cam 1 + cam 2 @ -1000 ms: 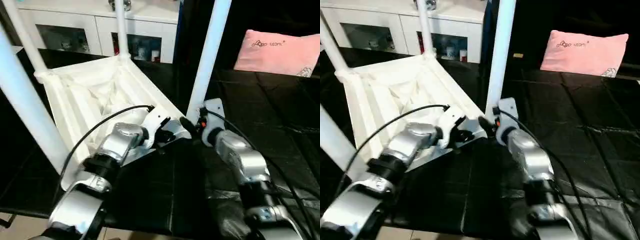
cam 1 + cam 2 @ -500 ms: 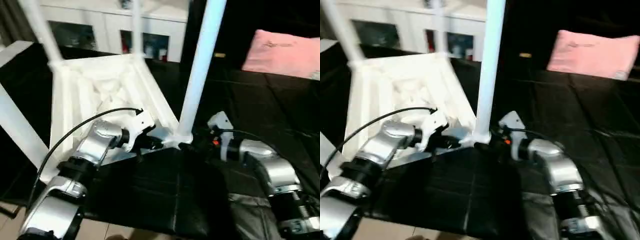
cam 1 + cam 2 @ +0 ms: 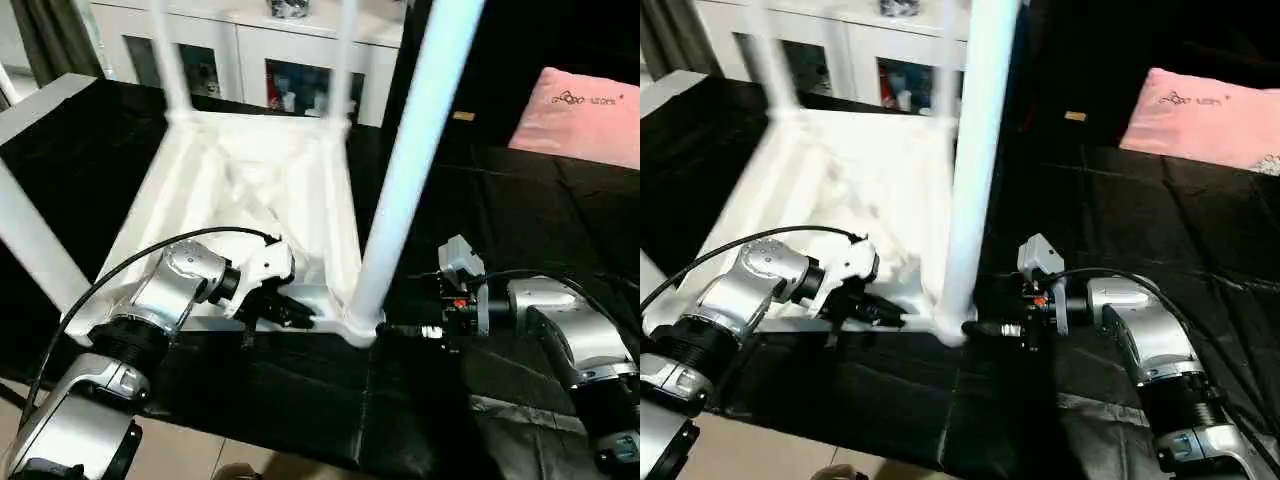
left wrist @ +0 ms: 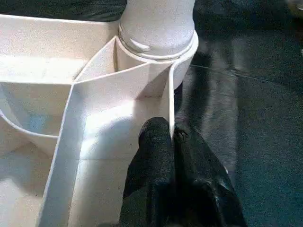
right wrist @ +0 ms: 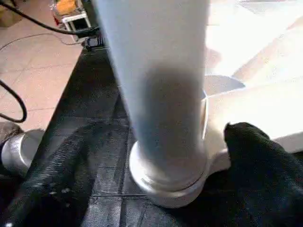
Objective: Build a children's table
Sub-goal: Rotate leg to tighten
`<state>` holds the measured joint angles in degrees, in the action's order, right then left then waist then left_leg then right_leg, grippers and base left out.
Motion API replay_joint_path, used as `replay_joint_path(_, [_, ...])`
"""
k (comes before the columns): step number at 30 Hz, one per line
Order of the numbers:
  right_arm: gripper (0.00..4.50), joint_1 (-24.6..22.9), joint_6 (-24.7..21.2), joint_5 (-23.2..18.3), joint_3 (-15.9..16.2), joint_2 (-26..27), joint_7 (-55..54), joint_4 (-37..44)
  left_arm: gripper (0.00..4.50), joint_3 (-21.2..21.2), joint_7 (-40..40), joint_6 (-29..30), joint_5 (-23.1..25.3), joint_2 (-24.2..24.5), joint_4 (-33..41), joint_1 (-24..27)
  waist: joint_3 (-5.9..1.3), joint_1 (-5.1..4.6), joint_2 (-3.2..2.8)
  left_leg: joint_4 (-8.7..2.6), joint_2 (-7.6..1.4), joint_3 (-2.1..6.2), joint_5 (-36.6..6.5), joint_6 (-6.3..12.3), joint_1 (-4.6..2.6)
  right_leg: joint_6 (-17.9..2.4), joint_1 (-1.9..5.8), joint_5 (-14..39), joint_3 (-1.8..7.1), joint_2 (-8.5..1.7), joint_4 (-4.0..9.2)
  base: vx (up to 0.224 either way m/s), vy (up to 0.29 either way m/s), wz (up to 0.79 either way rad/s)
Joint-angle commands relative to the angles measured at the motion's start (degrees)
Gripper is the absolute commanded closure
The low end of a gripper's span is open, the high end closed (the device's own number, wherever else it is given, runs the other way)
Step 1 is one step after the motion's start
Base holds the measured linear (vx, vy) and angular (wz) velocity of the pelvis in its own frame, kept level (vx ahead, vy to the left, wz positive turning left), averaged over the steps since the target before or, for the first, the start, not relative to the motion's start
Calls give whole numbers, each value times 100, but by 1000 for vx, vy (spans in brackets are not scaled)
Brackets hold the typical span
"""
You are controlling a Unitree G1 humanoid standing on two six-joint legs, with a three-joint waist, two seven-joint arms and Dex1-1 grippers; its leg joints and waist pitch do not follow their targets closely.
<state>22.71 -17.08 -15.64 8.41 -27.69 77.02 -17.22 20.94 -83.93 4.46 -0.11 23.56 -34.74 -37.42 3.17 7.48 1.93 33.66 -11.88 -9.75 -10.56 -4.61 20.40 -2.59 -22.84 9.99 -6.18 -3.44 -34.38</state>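
The children's table lies upside down on the black surface, its white ribbed tabletop (image 3: 250,180) facing up. White legs stand in its corner sockets. The near right leg (image 3: 410,170) rises close in front of me. My left gripper (image 3: 300,315) is shut on a thin rib of the tabletop's near rim, just beside that leg's socket (image 4: 158,42). In the left wrist view, the left gripper (image 4: 171,135) pinches that rib between both fingers. My right gripper (image 3: 400,328) is open at the foot of the near right leg (image 5: 161,80), one black finger (image 5: 255,156) on each side.
A pink pillow (image 3: 585,100) lies at the back right on the black surface. A white glass-door cabinet (image 3: 250,60) stands behind the table. Other legs rise at the far left (image 3: 170,60), the far right (image 3: 343,50) and the near left (image 3: 30,240). Bare floor (image 3: 25,415) shows past the front edge.
The view has shifted. The tabletop has turned, so its near edge now runs crosswise to me. My right arm has swung round, and its fingers stand wider at the leg's foot.
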Motion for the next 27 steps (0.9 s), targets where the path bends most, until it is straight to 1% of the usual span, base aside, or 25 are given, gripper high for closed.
replay_joint_path(1, [61,96,106,-93,21,-42,185,-137,450,211,-403,-206,-62,-84,292,-53,-409,-33,2,-327,-202,-1,-739,355,-48,-853,344,1381,356,-520,413,0,0,0])
replay_joint_path(3, [76,116,107,-101,61,-35,355,-188,450,264,-441,-263,-31,-97,264,-75,-408,-17,2,-325,-196,-4,-753,351,-45,-807,343,1473,355,-513,421,0,0,0])
replay_joint_path(8, [121,113,31,-129,144,-57,520,-219,450,289,-413,-330,24,-109,184,-113,-415,15,4,-324,-202,6,-706,342,-40,-764,344,1435,352,-507,405,0,0,0])
replay_joint_path(10, [132,110,26,-131,157,-59,533,-223,450,291,-416,-329,25,-104,187,-112,-413,9,6,-325,-198,6,-717,339,-38,-752,343,1461,347,-506,411,0,0,0])
replay_joint_path(11, [151,111,52,-131,164,-53,533,-239,450,296,-418,-324,24,-96,203,-106,-414,9,8,-325,-196,7,-717,333,-39,-741,343,1481,347,-506,412,0,0,0])
replay_joint_path(13, [159,136,103,-125,168,-24,555,-305,450,306,-421,-331,20,-85,197,-108,-416,7,9,-320,-188,2,-716,335,-37,-733,343,1499,347,-503,417,0,0,0])
replay_joint_path(14, [166,143,119,-123,166,-13,567,-326,450,310,-419,-335,20,-83,194,-109,-415,8,-2,-321,-191,4,-715,329,-39,-726,339,1531,345,-501,419,0,0,0])
replay_joint_path(18, [203,128,95,-136,168,-14,610,-305,450,334,-412,-356,38,-76,173,-107,-420,7,3,-320,-194,5,-706,334,-39,-753,341,1451,345,-499,411,0,0,0])
replay_joint_path(22, [236,98,54,-155,183,-21,657,-255,450,346,-366,-362,67,-79,137,-123,-416,9,7,-317,-188,1,-735,333,-42,-728,341,1538,344,-500,424,0,0,0])
replay_joint_path(24, [241,70,26,-168,191,-22,659,-221,450,332,-266,-291,97,-86,130,-123,-420,9,-2,-319,-192,6,-707,332,-42,-729,342,1505,344,-500,417,0,0,0])
replay_joint_path(25, [244,31,-2,-187,187,-17,641,-178,450,288,-84,-23,112,-124,130,-123,-419,3,-4,-318,-197,1,-712,323,-51,-749,334,1478,345,-494,411,0,0,0])
replay_joint_path(27, [244,-11,-76,-227,156,8,575,-105,450,213,39,165,52,-191,147,-121,-406,0,-2,-324,-192,1,-751,319,-54,-752,334,1553,343,-490,427,0,0,0])
